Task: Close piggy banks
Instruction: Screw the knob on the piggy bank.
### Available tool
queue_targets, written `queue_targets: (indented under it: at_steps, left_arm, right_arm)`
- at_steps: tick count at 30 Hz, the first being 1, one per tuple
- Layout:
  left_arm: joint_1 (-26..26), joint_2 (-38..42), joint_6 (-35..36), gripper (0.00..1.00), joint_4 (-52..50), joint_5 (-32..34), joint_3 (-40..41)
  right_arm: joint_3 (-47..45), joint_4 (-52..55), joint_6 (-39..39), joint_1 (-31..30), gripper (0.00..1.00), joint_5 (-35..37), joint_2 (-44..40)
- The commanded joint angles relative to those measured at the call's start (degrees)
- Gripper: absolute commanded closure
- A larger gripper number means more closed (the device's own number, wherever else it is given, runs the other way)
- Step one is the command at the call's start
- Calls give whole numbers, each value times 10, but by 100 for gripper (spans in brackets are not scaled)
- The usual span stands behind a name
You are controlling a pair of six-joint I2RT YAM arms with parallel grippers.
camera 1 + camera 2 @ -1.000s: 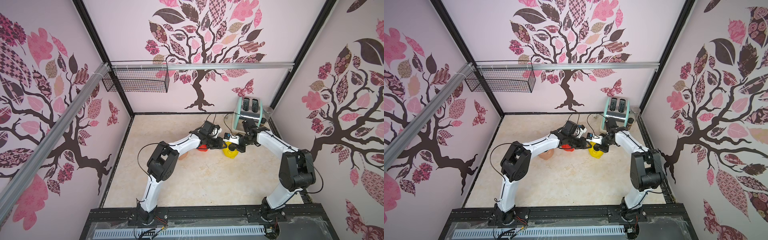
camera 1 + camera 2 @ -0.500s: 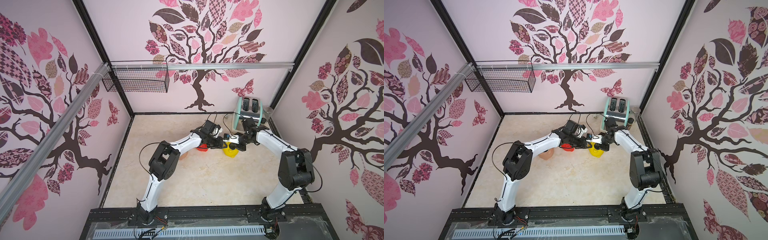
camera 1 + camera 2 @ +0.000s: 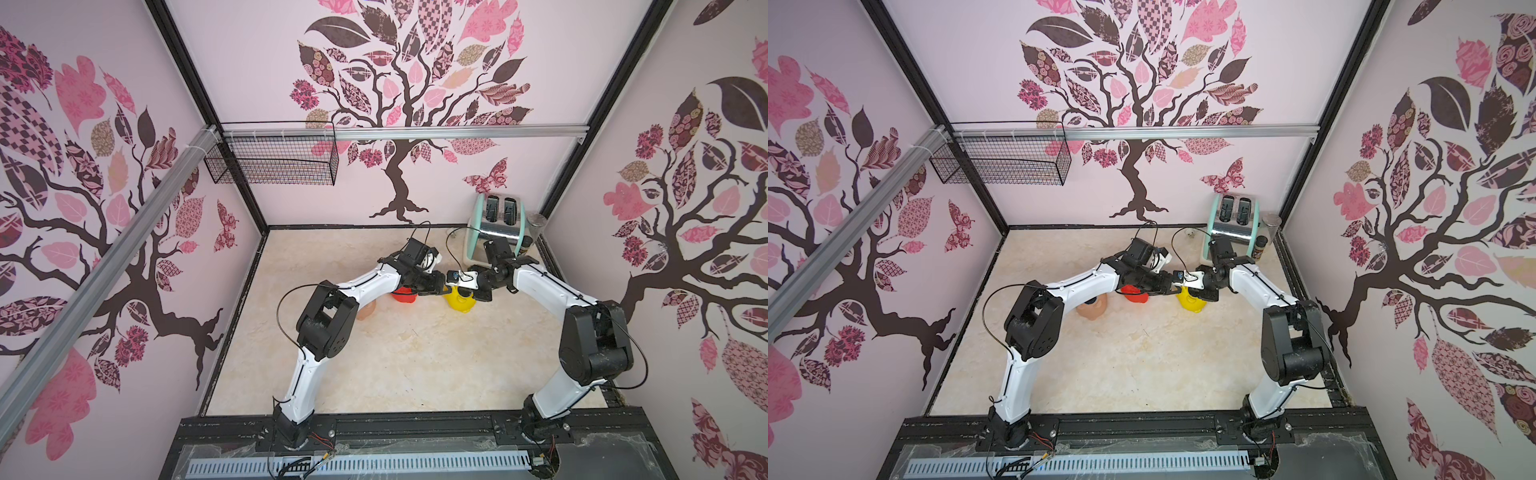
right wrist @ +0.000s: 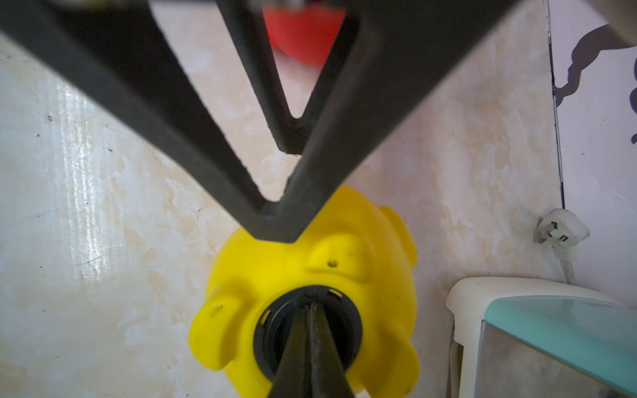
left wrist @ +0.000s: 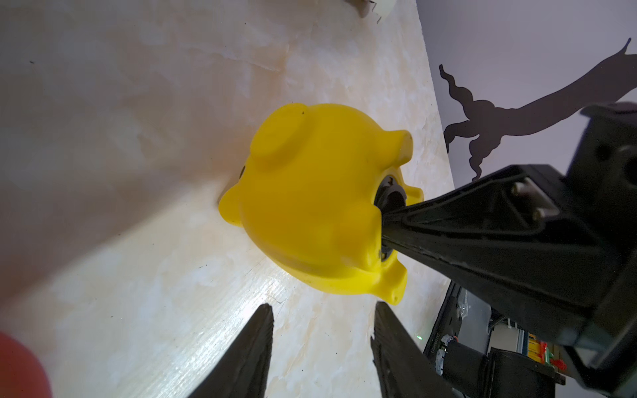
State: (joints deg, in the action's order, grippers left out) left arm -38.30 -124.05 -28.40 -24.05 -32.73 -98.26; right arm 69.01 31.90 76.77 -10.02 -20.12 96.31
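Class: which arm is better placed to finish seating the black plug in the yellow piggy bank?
Right. The right gripper, shut, rests its tips on the black plug in the belly hole of the yellow piggy bank; the left gripper is open beside it, holding nothing.

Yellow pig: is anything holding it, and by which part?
Nothing grips the pig. The right gripper, jaws shut, has its tips on the plug in its belly; the left gripper, jaws open, is empty beside it.
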Motion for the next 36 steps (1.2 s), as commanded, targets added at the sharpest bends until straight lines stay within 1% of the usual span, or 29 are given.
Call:
queue_targets:
  at_steps: [1,4,7,13,18,22,25,28,30,32,36]
  left_arm:
    - [2,-14,9,50,10,-13,2]
    - [2,-13,10,50,10,-19,3]
    - [2,-12,10,50,10,-16,1]
    - [3,-18,5,49,10,-13,-7]
    - [3,-34,-2,49,7,-15,-33]
    - [3,-46,-2,49,1,-14,-50]
    - [3,-54,-2,49,-6,-14,-67]
    - [3,-60,1,50,-16,-11,-85]
    - [3,-64,2,51,-22,-11,-98]
    - [3,-70,2,51,-26,-14,-107]
    - [3,-70,1,51,-26,-18,-110]
  right_arm:
    - [-23,15,1,2,100,23,26]
    - [-33,8,-2,2,100,21,22]
    - [-31,12,-20,2,100,8,23]
    - [-38,16,-103,2,100,-49,19]
    - [-46,20,-164,2,100,-96,20]
    - [-49,18,-212,2,100,-105,20]
    - [-45,5,-253,2,100,-105,13]
    - [-25,21,-278,2,100,-108,11]
    - [-14,30,-295,2,100,-93,8]
    - [-10,34,-297,2,100,-71,4]
    - [-4,47,-272,3,100,-21,5]
